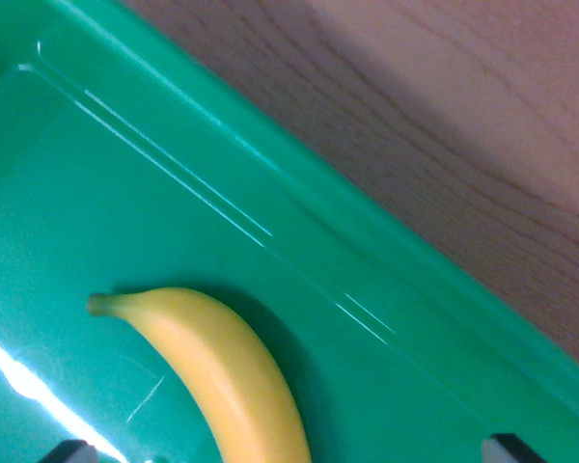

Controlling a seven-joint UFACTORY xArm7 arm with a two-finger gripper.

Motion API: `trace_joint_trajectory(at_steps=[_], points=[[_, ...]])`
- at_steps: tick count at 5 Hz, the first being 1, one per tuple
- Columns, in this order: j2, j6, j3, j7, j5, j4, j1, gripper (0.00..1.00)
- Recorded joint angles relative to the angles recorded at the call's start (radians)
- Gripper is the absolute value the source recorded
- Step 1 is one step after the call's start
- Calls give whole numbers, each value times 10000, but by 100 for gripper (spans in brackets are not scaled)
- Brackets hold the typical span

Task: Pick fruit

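1. Down at the bottom edge, only two dark fingertips (72,451) of the robot's gripper (289,455) show, one at each side, set wide apart with nothing between them touching either.
2. Between those tips lies the smooth yellow banana (222,371), its greenish stem pointing to the wrist view's left and its far end cut off below.
3. Under the banana sits the glossy green plastic tray (367,241), with bright glare left of the banana.
4. Beyond the tray's raised rim, upper right of the banana, is the reddish-brown wooden tabletop (463,106).
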Motion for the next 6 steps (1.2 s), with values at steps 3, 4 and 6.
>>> trace_joint_trajectory(at_steps=[3,4,6], points=[[211,-456,-45,-431,31,-301,-26,0],[399,-865,-86,-818,59,-570,-49,0],[586,-1268,-126,-1199,87,-836,-71,0]])
